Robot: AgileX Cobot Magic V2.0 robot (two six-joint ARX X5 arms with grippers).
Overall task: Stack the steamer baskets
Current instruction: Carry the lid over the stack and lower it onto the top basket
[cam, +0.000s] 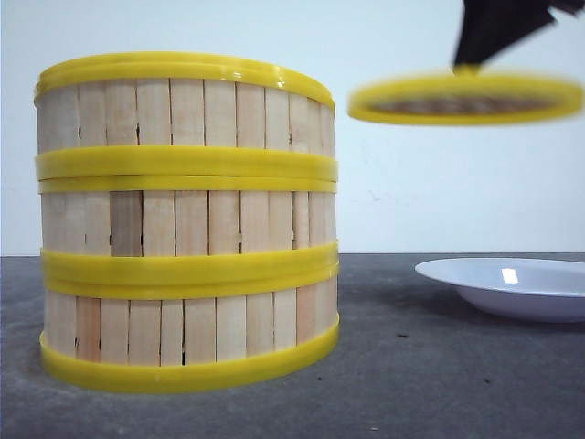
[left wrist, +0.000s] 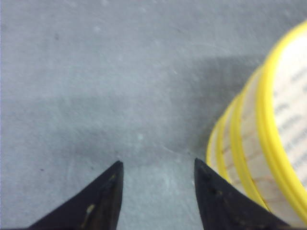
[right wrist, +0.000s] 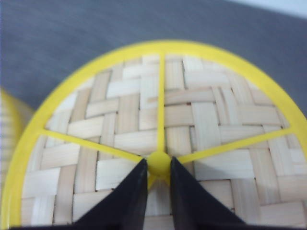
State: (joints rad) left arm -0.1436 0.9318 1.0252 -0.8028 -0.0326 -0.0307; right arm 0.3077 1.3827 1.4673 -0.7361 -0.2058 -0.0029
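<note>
Three steamer baskets (cam: 187, 219) stand stacked in one column on the left of the dark table, slat walls pale and rims yellow. Their side also shows in the left wrist view, steamer baskets (left wrist: 268, 143), just beside my open left gripper (left wrist: 158, 165), which hovers over bare table with nothing between its fingers. My right gripper (right wrist: 159, 165) is shut on the yellow knob of the woven lid (right wrist: 158, 129). In the front view the lid (cam: 466, 99) hangs in the air to the right of the stack, about level with its top, under the right gripper's black fingers (cam: 498, 27).
A white plate (cam: 512, 285) lies on the table at the right, below the hanging lid. Grey table surface (cam: 411, 375) stretches in front. A pale wall stands behind.
</note>
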